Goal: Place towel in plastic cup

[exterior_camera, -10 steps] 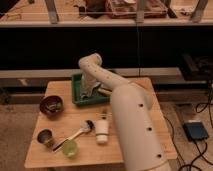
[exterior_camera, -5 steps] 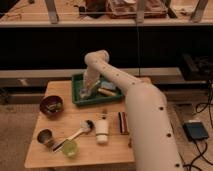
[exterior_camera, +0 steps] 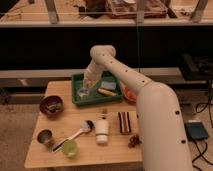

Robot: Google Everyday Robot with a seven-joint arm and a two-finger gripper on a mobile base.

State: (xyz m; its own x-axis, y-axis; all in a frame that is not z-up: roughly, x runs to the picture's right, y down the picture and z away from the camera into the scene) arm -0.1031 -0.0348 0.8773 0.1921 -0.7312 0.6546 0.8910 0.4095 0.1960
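My end effector [exterior_camera: 84,90] sits clenched above the green plastic tray [exterior_camera: 80,101], far side of the bench [exterior_camera: 85,150], at the small pale fabric towel [exterior_camera: 81,94]. I cannot confirm a grasp. The translucent light-green plastic cup [exterior_camera: 70,148] is near-left, well apart. The lift is under way; the drop is still to do.

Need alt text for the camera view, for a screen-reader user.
A white robot arm reaches over a wooden table to a green tray at the back, its gripper raised above the tray's left half as seen, fingers shut. Nearer the front are a light-green plastic cup, a metal cup, a dark bowl and a white tube.
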